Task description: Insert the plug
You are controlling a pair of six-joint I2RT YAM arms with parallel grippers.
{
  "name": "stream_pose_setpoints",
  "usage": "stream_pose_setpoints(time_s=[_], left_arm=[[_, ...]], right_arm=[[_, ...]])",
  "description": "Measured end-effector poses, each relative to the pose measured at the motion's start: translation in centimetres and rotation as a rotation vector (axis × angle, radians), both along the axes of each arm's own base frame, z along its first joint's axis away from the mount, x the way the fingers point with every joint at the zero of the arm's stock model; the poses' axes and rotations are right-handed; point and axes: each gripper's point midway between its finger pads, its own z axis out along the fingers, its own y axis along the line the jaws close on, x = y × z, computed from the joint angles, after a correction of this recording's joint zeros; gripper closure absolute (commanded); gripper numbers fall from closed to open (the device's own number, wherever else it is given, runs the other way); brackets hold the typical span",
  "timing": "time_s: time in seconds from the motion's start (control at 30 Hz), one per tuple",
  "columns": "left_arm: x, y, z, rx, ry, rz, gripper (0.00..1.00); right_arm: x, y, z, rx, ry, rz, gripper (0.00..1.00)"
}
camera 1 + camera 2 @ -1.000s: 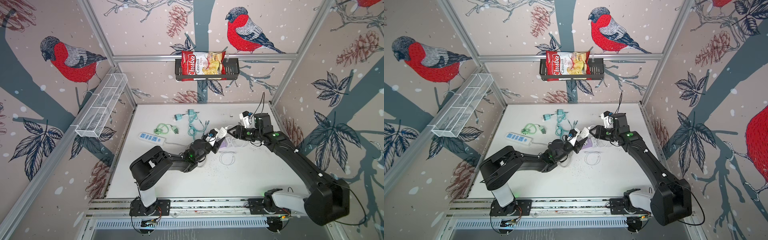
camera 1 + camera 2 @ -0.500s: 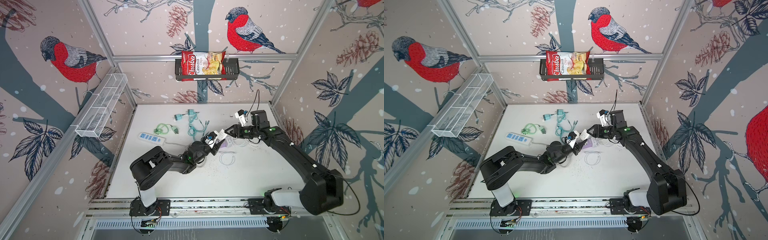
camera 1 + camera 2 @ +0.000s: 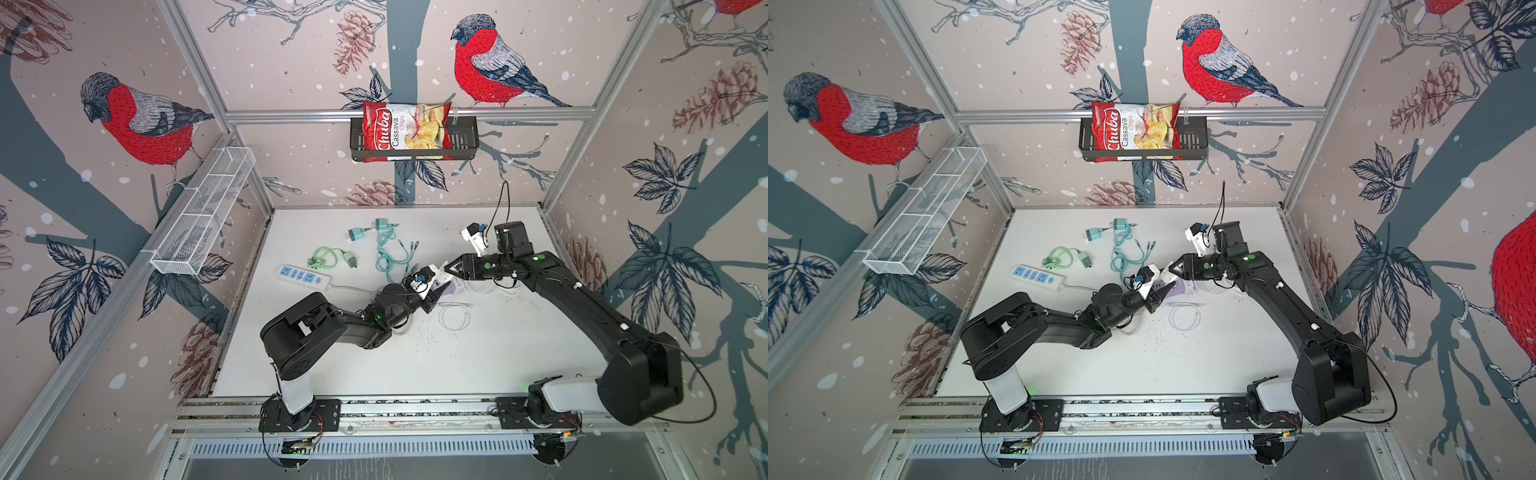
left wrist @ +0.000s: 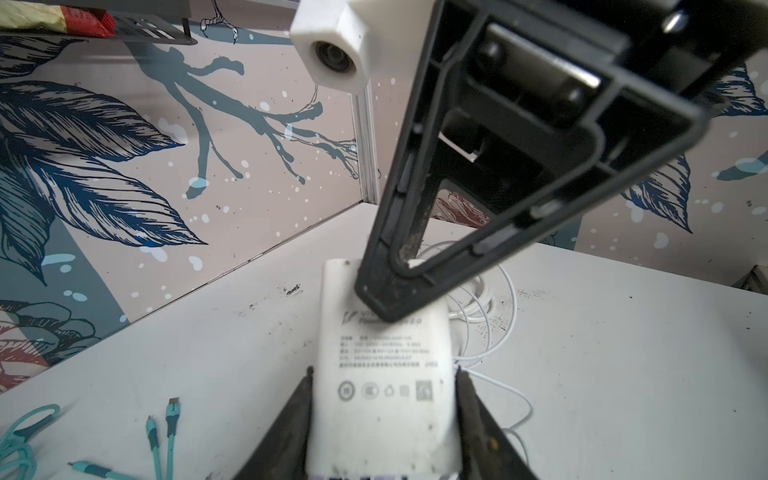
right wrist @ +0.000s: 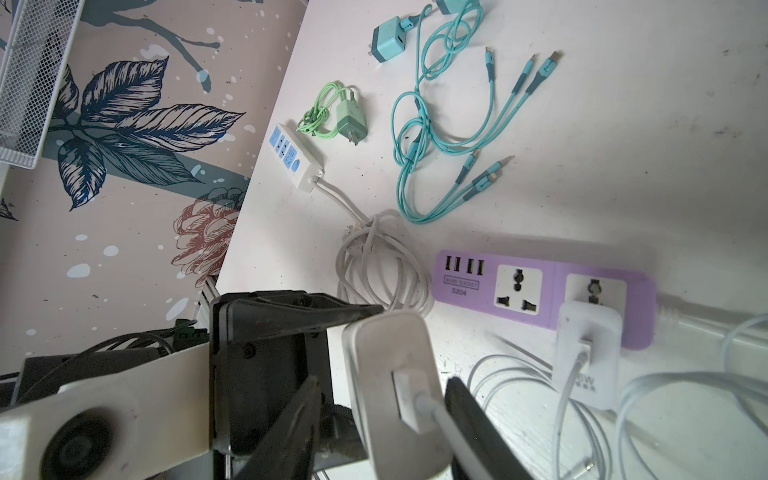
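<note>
White charger (image 4: 382,345) is clamped by its sides between the fingers (image 4: 299,415) of the left gripper (image 4: 384,372). It is held off the table (image 5: 623,124), near the purple power strip (image 5: 552,286). The plug (image 5: 405,395) of a white cable (image 5: 432,409) sits at the port in the charger's free end. The right gripper (image 5: 382,380) meets that end, its fingers (image 5: 471,415) flanking plug and cable; whether they pinch the plug or stand slack around it I cannot tell. A second white adapter (image 5: 588,353) is plugged into the strip's end socket.
</note>
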Motion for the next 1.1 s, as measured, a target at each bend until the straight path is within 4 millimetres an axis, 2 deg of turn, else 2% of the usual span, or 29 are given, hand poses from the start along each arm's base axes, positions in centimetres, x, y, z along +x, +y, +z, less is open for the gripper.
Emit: stream_pose_setpoints(time_s=[0.33,0.5,0.6,0.63,0.67,0.7,0.83,1.1], left_arm=[[-0.2,-0.1,0.1,-0.009,-0.018,-0.014,0.79],[-0.2,-0.2,-0.2,-0.012,-0.017,-0.017,0.76],[-0.2,-0.3,-0.3,-0.016,-0.004,-0.019,0.69],[-0.2,-0.3,-0.4,-0.018,0.0,-0.019,0.64],[-0.2,-0.3,-0.4,-0.02,0.004,-0.019,0.54],[-0.2,-0.3,-0.4,-0.021,0.006,-0.019,0.48],[-0.3,-0.2,-0.1,-0.029,-0.004,-0.018,0.3],[-1.2,2.0,1.2,-0.054,-0.018,0.017,0.22]], right_arm=[[-0.3,0.1,-0.3,0.007,0.012,0.013,0.61],[-0.4,0.0,-0.6,-0.001,0.006,0.021,0.74],[-0.6,0.1,-0.7,-0.004,-0.009,0.04,0.83],[-0.6,0.1,-0.7,-0.005,-0.01,0.041,0.85],[-0.6,0.1,-0.7,-0.004,-0.012,0.041,0.86],[-0.6,0.1,-0.7,-0.003,-0.013,0.041,0.87],[-0.6,0.1,-0.6,0.005,0.0,0.026,0.9],[0.3,-1.1,0.3,-0.023,-0.02,-0.088,0.93]])
